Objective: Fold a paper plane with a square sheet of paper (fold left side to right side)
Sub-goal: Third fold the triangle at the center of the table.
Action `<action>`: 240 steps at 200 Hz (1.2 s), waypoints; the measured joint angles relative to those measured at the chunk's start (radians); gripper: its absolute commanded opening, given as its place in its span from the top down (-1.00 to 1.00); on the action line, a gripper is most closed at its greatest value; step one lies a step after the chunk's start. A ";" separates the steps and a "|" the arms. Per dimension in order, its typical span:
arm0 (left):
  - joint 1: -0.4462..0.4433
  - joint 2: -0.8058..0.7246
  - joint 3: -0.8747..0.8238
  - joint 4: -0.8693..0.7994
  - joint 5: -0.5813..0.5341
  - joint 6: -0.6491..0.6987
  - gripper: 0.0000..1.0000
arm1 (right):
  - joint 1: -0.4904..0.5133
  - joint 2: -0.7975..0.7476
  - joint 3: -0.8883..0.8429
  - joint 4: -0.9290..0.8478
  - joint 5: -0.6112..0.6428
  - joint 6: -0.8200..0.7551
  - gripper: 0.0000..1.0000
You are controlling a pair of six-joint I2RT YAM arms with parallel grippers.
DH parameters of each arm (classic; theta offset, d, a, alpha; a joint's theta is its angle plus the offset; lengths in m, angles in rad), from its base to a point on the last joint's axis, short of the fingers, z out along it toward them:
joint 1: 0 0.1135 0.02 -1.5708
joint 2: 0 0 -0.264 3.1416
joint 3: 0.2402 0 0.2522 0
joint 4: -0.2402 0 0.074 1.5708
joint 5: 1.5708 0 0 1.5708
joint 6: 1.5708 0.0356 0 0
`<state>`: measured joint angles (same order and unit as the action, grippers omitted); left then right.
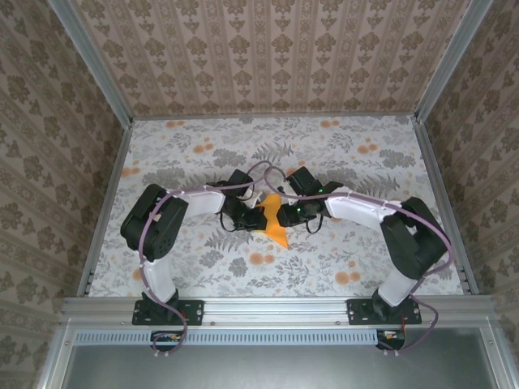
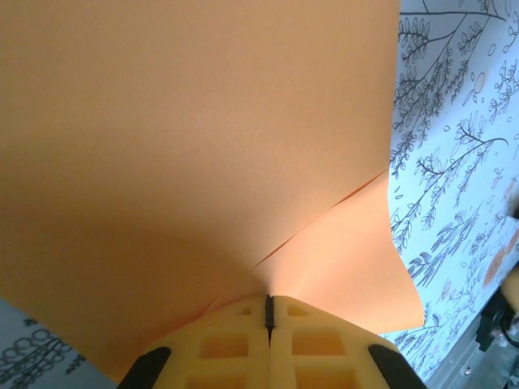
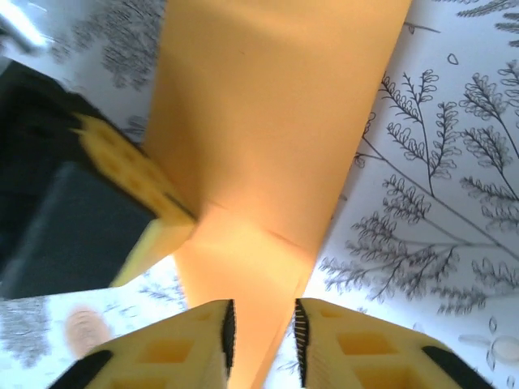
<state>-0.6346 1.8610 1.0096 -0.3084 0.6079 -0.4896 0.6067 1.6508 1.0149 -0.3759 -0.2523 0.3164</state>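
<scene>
The orange paper point(image 1: 276, 226) sits at the middle of the worktop point(image 1: 203, 142), folded to a point that aims toward the near edge. The left tool point(image 2: 269, 312) is clamped tight on one edge of it, pads pressed together with the sheet pinched between them. The right tool point(image 3: 263, 332) faces it from the other side with its jaws a little apart; the paper lies below the gap, and the pads do not appear to press it. The two tools nearly meet over the sheet, and both arms curve in around it, crowding its sides. Purple cables point(image 1: 268, 168) loop just behind. Beyond, the floral cloth point(image 1: 357, 154) lies bare out to the patterned walls point(image 1: 276, 57).
</scene>
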 measured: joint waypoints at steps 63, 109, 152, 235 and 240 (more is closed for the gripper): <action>0.000 0.000 -0.001 0.003 0.002 -0.002 0.95 | 0.069 -0.081 -0.188 0.126 -0.101 0.323 0.83; 0.000 0.000 -0.001 0.003 0.002 -0.002 0.95 | 0.090 -0.023 -0.172 0.214 -0.099 0.470 0.92; 0.000 0.000 0.000 0.003 0.002 -0.002 0.96 | 0.109 0.044 -0.132 0.230 -0.093 0.533 0.95; -0.001 0.001 0.000 0.002 0.001 -0.001 0.96 | 0.117 0.106 -0.078 0.162 -0.035 0.550 1.00; -0.001 0.001 0.000 0.002 0.001 -0.001 0.96 | 0.117 0.106 -0.077 0.159 -0.032 0.550 1.00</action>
<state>-0.6353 1.8618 1.0092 -0.3065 0.6090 -0.4908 0.7238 1.7573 0.9382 -0.2173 -0.2844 0.8665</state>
